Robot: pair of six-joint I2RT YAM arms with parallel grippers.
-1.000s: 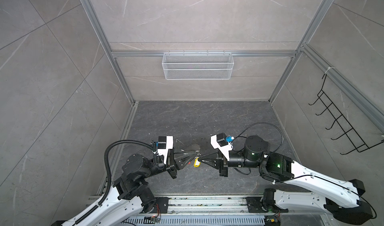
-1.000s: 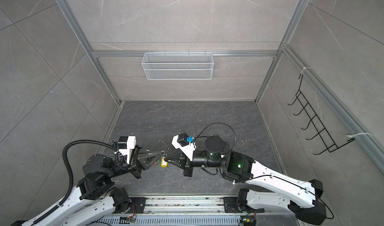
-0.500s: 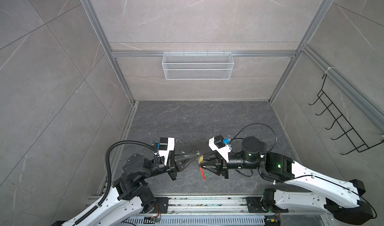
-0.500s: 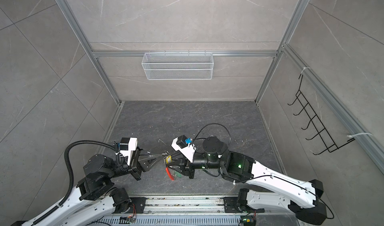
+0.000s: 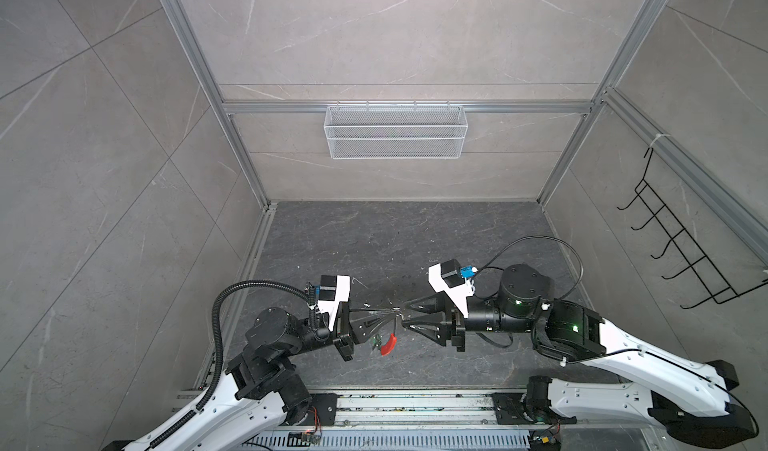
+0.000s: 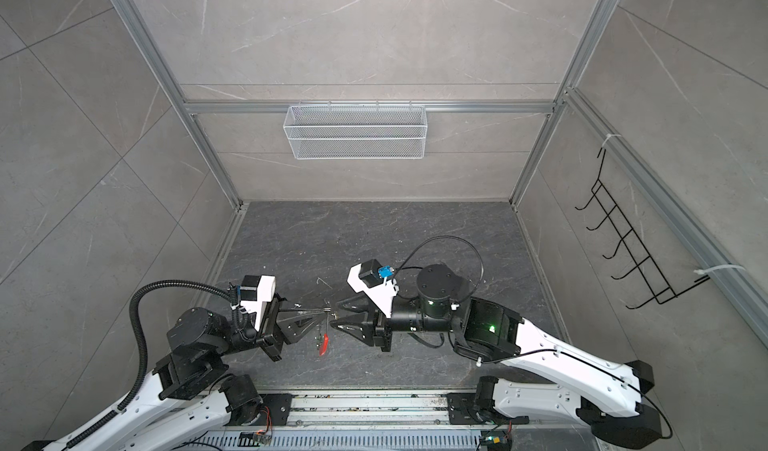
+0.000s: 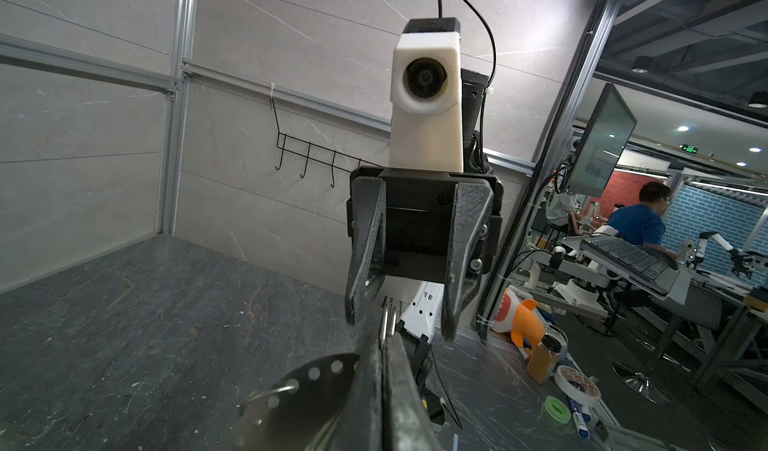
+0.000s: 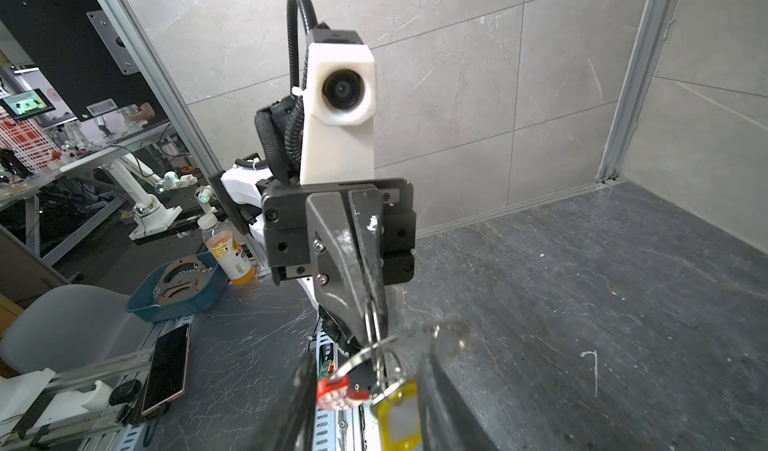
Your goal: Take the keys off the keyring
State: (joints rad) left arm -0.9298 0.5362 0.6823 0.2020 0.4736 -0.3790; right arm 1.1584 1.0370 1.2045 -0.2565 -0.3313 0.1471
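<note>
My left gripper (image 5: 395,311) is shut on the keyring (image 8: 374,347), a thin grey hoop pinched at its fingertips. The hoop's red sleeve (image 5: 388,343) hangs below those tips, above the floor. A key with a yellow tag (image 8: 399,413) dangles from the hoop, with a blurred metal key head (image 8: 446,336) beside it. A green tag (image 5: 377,339) shows just left of the red sleeve. My right gripper (image 5: 404,315) faces the left one tip to tip. It is open, its fingers apart on either side of the hanging yellow tag and holding nothing.
A white wire basket (image 5: 395,131) hangs on the back wall. A black hook rack (image 5: 685,253) is on the right wall. A small white scrap (image 8: 592,366) lies on the dark floor. The arms' mounting rail (image 5: 415,407) runs along the front edge.
My right gripper has gone from shut to open and let go of the yellow-tag key. The keyring has swung down, so its red sleeve now hangs under the left gripper.
</note>
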